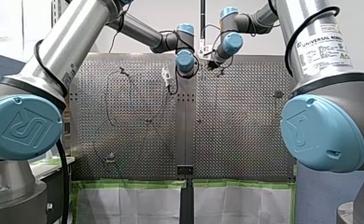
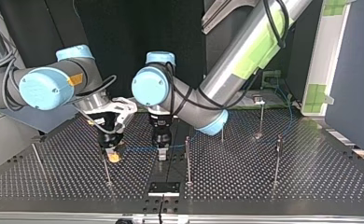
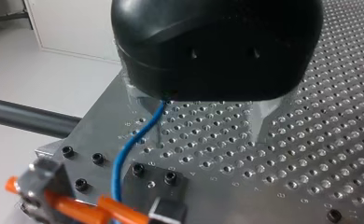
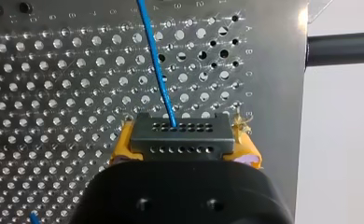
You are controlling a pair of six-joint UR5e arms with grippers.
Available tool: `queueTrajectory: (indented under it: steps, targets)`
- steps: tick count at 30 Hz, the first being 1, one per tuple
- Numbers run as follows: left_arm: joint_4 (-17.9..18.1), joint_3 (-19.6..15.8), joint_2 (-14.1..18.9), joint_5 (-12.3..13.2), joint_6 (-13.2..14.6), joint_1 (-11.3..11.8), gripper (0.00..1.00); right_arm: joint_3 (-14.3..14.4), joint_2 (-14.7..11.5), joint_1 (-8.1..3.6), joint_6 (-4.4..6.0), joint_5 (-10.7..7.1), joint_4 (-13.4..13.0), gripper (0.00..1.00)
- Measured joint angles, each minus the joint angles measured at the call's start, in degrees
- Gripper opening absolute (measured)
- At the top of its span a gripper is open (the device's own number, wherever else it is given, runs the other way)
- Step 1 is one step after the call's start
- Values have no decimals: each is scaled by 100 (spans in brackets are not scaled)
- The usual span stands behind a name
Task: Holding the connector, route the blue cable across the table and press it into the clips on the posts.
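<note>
Right gripper (image 4: 185,148): black body fills the near edge of its wrist view; yellow pads (image 4: 120,148) clamp the connector from both sides.
Connector (image 4: 179,137): black block with two rows of small holes, held over the table, at the top view's left.
Cable (image 4: 159,70): blue; leaves the connector's upper row and runs away over the table. In the top view it stretches level from my right gripper across to my left one, and a further length shows by the far posts at that view's right.
Left gripper (image 3: 203,114): black, metal fingers (image 3: 264,121) spread wide. The cable comes out from under the body close to one finger; I cannot tell whether it touches.
Table (image 4: 54,93): perforated metal.
Posts (image 2: 187,158): thin upright rods; one just beside my left gripper, one beside my right, others well apart at the top view's right.
Clips (image 2: 258,99): small, on post tops; too small to tell what sits in them.
Plate (image 2: 164,188): black, at the table's near edge in the top view.
</note>
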Motion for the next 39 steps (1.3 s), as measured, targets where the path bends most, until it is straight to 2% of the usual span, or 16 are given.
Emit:
queueTrajectory:
  steps: [1,2,4,5,11,16,22,28,32,39]
  targets:
    - [-4,0,0,-17,0,-7,39,0,0,-1,-1,0,0,0]
    - [-5,1,1,-32,0,-14,33,-2,0,-2,0,0,0,0]
    - [-6,1,1,-56,1,-29,33,-2,0,-2,0,0,0,0]
    - [-8,2,2,-68,1,-34,0,-1,-1,-3,0,0,0,0]
    - [-56,2,3,-203,0,-66,0,1,0,1,0,0,0,0]
    - [-232,-30,5,-426,-5,-113,0,16,5,17,5,0,0,0]
    - [-260,-302,46,-604,-8,-199,0,114,9,29,5,7,-5,0]
    - [-15,-608,146,-623,-18,-278,0,340,23,8,3,16,-42,0]
    - [178,-806,155,-597,-26,-292,0,552,48,-2,6,3,-173,0]
    - [533,-1161,140,-362,-16,-215,0,949,117,-11,5,-3,-324,0]
